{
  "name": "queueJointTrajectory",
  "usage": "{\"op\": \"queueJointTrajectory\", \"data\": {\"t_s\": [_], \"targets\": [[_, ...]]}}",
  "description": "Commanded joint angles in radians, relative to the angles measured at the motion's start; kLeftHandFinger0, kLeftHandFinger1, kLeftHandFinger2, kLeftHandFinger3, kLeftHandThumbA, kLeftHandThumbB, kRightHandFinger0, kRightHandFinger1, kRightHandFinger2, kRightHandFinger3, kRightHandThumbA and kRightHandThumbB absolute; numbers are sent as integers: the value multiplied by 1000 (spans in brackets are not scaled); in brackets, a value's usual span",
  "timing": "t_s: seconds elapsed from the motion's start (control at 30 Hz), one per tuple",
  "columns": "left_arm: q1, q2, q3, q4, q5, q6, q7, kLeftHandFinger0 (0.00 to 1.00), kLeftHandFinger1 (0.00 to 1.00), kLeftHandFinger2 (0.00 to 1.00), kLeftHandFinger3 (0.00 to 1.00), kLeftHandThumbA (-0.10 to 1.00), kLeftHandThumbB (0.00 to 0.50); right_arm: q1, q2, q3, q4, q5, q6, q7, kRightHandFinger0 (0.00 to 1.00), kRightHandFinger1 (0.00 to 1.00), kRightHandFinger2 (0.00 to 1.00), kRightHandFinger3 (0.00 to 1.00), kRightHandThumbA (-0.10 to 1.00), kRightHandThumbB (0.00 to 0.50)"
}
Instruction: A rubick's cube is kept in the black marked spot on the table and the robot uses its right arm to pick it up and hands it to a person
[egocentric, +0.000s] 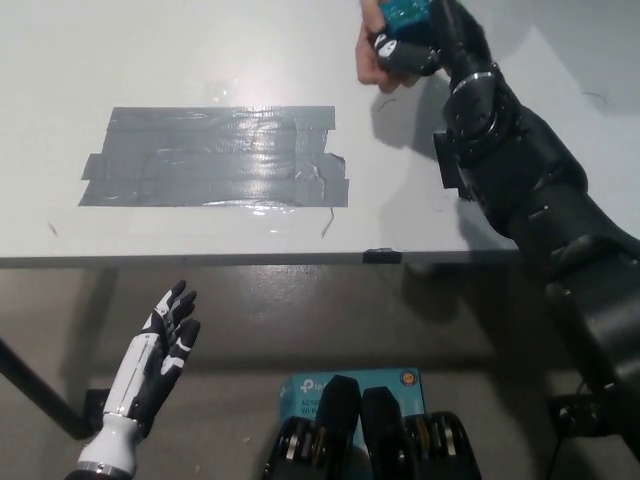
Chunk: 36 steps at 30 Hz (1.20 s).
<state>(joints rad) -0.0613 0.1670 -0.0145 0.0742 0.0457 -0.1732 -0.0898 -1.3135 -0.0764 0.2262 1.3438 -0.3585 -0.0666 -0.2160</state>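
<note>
Head view: white table (150, 60) w/ grey tape patch (215, 157), floor below.

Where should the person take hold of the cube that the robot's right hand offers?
On its upper blue face, from the far side. The cube sits at the picture's top edge in the black right hand, whose fingers wrap its near side; the person's hand is beside it.

Crowded top right, open elsewhere.
Black right arm (520, 190) slanting across table (150, 50) right side, blocking that lane; right hand (420, 45) w/ cube (405, 14) pressed against person's hand (368, 55), no gap betw. them. Flat tape patch (215, 157) centre-left, no obstruction above. White left hand (160, 355) below table edge, fingers spread, well apart.
</note>
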Motion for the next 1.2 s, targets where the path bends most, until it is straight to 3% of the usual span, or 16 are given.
{"op": "queueJointTrajectory", "data": {"t_s": [0.0,0.17,0.3,0.63,0.9,1.03,1.13,1.17], "targets": [[-15,20,-6,-35,8,0,-16,996,1000,1000,1000,814,141,-73,-29,21,-26,6,-30,119,1000,1000,1000,1000,829,500],[-16,18,-5,-34,8,6,-17,1000,1000,1000,1000,796,158,-61,-55,6,-72,23,-80,96,1000,1000,1000,1000,905,500],[-14,19,-5,-38,12,11,-14,1000,1000,1000,1000,790,157,-51,-87,-10,-159,30,-96,87,1000,1000,1000,1000,885,500],[-13,18,-6,-31,15,12,-15,1000,1000,1000,1000,755,164,171,-216,-121,-964,76,44,182,1000,1000,1000,1000,877,495],[-41,20,2,-25,2,18,-16,1000,1000,1000,1000,711,153,493,-280,-228,-1604,212,115,241,1000,1000,1000,1000,884,431],[-58,15,3,-11,1,13,-12,999,1000,1000,1000,690,150,637,-283,-267,-1794,288,150,238,1000,1000,1000,1000,926,435],[-59,13,3,-6,14,4,-2,984,1000,1000,1000,675,150,770,-292,-288,-1904,340,149,229,1000,1000,1000,1000,931,377],[-63,13,4,-1,19,2,2,985,1000,1000,1000,675,154,841,-294,-293,-1935,371,131,223,1000,1000,1000,1000,905,327]]}}
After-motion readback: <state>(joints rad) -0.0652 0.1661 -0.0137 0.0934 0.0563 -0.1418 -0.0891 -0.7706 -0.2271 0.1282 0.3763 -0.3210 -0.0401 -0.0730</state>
